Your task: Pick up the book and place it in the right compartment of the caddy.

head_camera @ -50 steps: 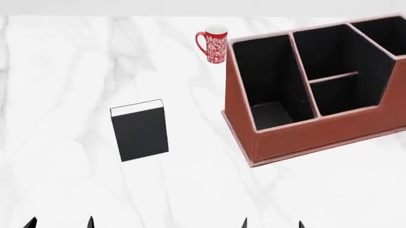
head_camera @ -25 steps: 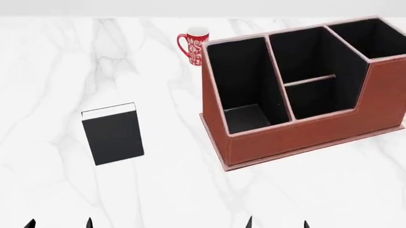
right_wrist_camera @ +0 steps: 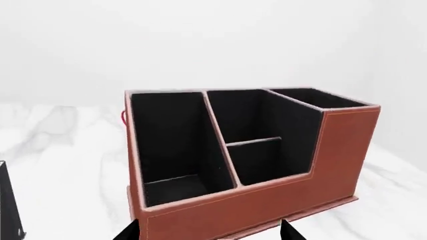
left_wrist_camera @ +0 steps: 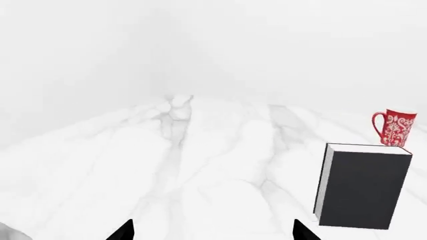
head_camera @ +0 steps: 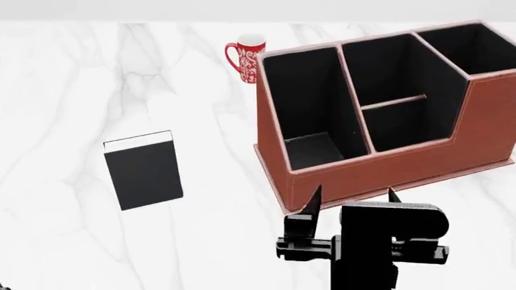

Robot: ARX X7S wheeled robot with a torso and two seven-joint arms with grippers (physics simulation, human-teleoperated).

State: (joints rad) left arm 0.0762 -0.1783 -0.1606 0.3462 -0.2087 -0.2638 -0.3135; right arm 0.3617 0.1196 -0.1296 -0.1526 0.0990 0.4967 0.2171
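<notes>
1. Big change from half a second back: the right gripper (head_camera: 351, 201) has come up into the head view. Before, only its fingertips poked in at the bottom edge; now the whole black wrist block shows, right in front of the caddy's near wall. The scene itself hasn't shifted since then; book, mug and caddy sit where they were.
2. Right gripper's jaws are spread apart with nothing between them. In its wrist view the two tips (right_wrist_camera: 207, 231) frame the caddy's lower front.
3. Left gripper (left_wrist_camera: 212, 231): only the two dark fingertips show in the left wrist view, wide apart and empty. In the head view it's basically out of sight at the bottom left corner.
4. The book (head_camera: 144, 170) stands upright on the white marble table (head_camera: 64, 90), black cover facing the robot, white page edge on top. It's off to the left, well apart from the caddy, and neither gripper is touching it. The left wrist camera sees it too (left_wrist_camera: 362, 186).
5. The caddy (head_camera: 403, 166) is the reddish-brown box with pale rims and black interior, sitting at a slight angle on the right side. All compartments I can see look empty.
6. The red patterned mug (head_camera: 246, 57) is behind the caddy's left rear corner, just beside it.
</notes>
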